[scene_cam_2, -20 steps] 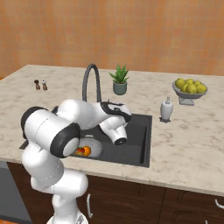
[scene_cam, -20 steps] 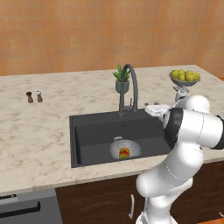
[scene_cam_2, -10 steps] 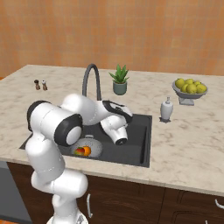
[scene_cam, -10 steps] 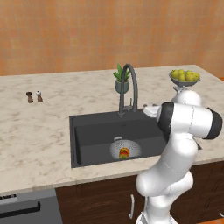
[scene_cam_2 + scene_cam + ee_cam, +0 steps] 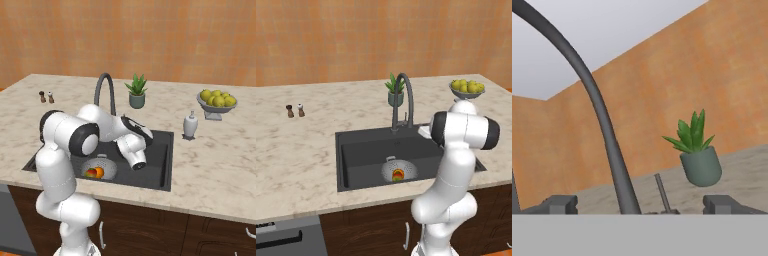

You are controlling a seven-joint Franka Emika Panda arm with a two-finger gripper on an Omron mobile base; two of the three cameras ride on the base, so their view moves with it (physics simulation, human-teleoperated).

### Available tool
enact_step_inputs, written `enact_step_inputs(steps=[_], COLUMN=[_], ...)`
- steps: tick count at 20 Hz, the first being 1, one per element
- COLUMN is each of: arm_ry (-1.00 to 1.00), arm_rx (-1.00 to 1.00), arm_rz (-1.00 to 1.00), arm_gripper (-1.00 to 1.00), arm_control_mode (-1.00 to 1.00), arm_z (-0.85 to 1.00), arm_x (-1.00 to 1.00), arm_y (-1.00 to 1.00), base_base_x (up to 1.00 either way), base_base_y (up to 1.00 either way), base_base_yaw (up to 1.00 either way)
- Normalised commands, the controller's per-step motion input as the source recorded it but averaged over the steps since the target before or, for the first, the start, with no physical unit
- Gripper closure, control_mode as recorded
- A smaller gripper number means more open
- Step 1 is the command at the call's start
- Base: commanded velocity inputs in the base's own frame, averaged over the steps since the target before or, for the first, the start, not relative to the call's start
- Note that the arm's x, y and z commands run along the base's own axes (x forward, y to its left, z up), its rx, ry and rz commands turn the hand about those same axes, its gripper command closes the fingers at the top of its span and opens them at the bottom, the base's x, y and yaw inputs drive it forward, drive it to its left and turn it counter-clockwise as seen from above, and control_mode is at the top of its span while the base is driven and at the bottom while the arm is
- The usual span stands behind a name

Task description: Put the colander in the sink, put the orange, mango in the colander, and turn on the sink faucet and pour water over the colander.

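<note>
Reaching for the sink faucet lever
End effector wide open, holding nothing; the thin lever looks rigid and slick, best pushed near its tip.

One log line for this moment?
colander: in sink, holds orange and mango | tool: open, at faucet | water: none seen

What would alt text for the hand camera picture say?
Seen from the robot's open hand, the sink faucet arcs up close in front, its thin lever between the fingertips. A potted plant stands behind on the counter, against an orange wall.
</note>
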Motion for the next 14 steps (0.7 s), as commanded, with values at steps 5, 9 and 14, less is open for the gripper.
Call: enact_step_inputs(steps=[5, 9, 14], arm_ry=[0.00, 0.00, 0.00], arm_rx=[0.00, 0.00, 0.00], arm_rz=[0.00, 0.00, 0.00], arm_gripper=[-1.00, -1.00, -1.00], arm_control_mode=[-1.00, -1.00, -1.00], arm_z=[0.00, -0.01, -0.01], arm_x=[0.36, 0.25, 0.20], arm_y=[0.04, 0.13, 0.22], base_base_x=[0.00, 0.00, 0.00], base_base_y=[0.00, 0.00, 0.00], base_base_yaw=[0.00, 0.00, 0.00])
